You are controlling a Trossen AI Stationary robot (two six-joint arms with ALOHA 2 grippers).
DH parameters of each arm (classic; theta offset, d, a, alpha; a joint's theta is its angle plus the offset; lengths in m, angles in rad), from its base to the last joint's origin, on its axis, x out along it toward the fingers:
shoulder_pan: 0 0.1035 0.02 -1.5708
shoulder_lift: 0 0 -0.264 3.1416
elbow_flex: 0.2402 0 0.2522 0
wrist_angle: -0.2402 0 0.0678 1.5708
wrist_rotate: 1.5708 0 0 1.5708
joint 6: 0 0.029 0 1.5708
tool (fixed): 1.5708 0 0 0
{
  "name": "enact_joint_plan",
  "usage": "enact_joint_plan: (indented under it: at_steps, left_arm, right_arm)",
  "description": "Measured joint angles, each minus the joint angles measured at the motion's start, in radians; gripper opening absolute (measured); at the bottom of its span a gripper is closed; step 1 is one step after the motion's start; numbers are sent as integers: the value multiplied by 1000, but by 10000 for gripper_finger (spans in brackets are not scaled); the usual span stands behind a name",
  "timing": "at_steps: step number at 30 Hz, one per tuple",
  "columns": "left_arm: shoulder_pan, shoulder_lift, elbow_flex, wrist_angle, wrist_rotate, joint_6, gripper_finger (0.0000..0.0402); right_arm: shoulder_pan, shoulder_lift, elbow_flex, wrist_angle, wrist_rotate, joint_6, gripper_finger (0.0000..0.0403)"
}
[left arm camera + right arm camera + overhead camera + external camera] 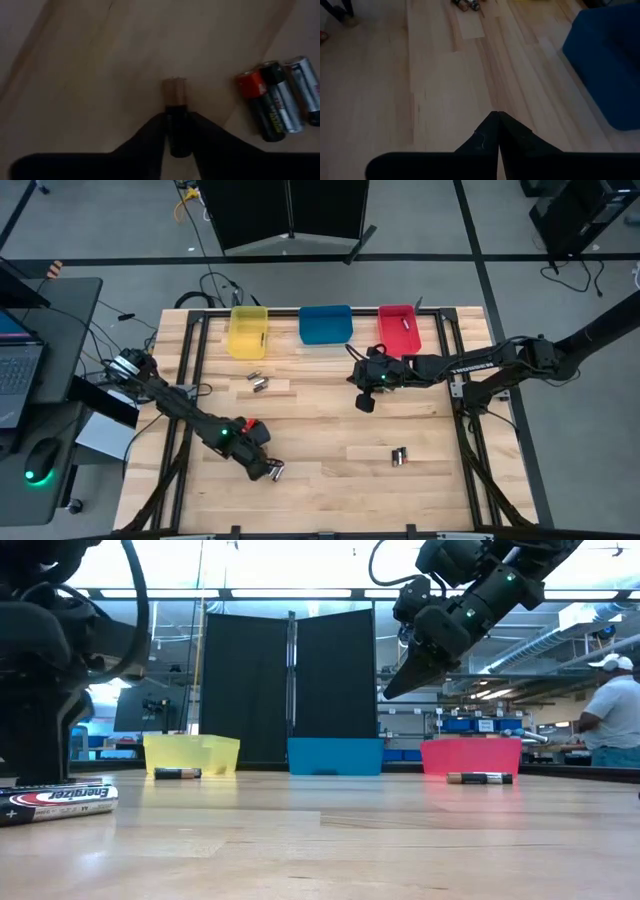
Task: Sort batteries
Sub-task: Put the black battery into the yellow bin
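My left gripper (266, 469) is low over the table's near left part, shut on a black, copper-ended battery (175, 92). A few more batteries (277, 100) lie on the wood just beside it, and an Energizer cell (58, 802) lies close to the low camera. Three batteries (258, 382) lie in front of the yellow bin (248, 332), and a pair (400, 456) lies toward the near right. My right gripper (498, 115) is shut and empty. It hangs above the table's middle (364, 402), in front of the blue bin (325, 325). My left gripper pinches the battery's black body (176, 131) between its two fingers. The battery lies along the fingers, and its copper end (175, 90) sticks out past the fingertips. Whether it rests on the wood or is lifted, I cannot tell.
Yellow, blue and red (398, 330) bins stand in a row along the far edge; a battery (405, 326) lies in the red one. Bare wood spreads between the arms. A person (615, 710) stands in the room beyond the table's right.
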Motion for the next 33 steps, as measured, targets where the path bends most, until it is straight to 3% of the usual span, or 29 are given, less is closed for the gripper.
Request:
enact_joint_plan:
  at_steps: [3,11,17,21,27,33]
  left_arm:
    - [8,3,37,-50,-4,34,44]
    - [92,4,201,-326,-35,126,44]
    - [225,-28,314,-549,-88,264,44]
    - [376,-97,349,-554,-144,413,44]
    - [687,-167,370,-527,-141,641,44]
    - [1015,-153,363,-483,-90,843,44]
  right_arm:
    - [0,0,0,0,0,-2,17]
    - [0,0,0,0,0,-14,18]
    - [0,0,0,-1,0,-14,15]
    - [0,0,0,-2,0,-12,16]
    - [0,0,0,-2,0,-10,17]
    - [0,0,0,-2,0,11,16]
